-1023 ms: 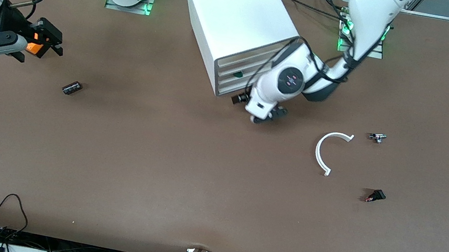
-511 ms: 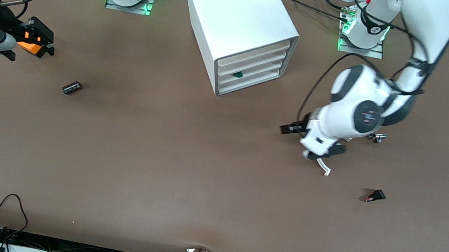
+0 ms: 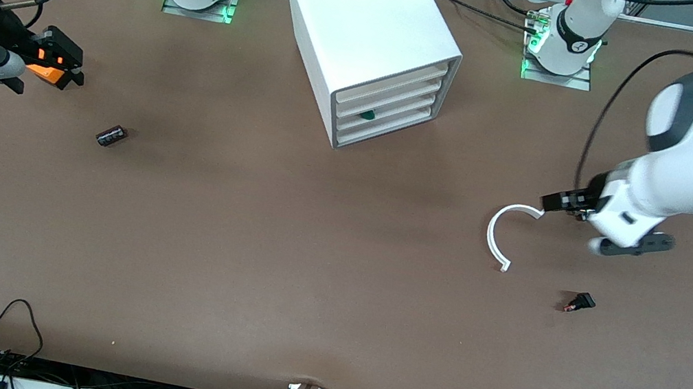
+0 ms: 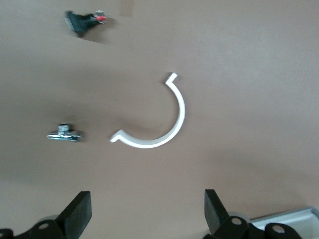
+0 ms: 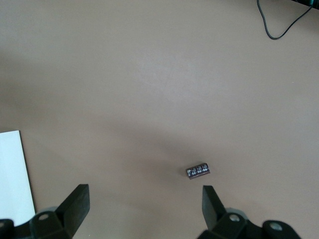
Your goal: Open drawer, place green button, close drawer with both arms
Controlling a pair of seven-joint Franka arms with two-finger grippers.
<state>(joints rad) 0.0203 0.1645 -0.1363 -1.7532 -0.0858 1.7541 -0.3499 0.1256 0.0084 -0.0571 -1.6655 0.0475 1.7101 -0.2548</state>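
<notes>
- Drawer point(image 3: 386, 117) is showing green inside, front view only.
- Left pincer point(image 4: 147, 219) is hanging open over the white arc point(image 4: 157, 130); a metal fitting point(image 4: 65, 135) is lying near it.
- Right pincer point(image 5: 144, 211) is hanging open over the table point(image 5: 149, 74) near a dark cylinder point(image 5: 198, 171).

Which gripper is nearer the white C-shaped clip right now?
Left. The left gripper hangs just beside the white C-shaped clip; the right gripper waits at the right arm's end of the table.

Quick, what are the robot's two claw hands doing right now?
Left gripper: open, holding nothing, over the table by the white curved piece.
Right gripper: open, empty, waiting above the dark cylinder.
</notes>
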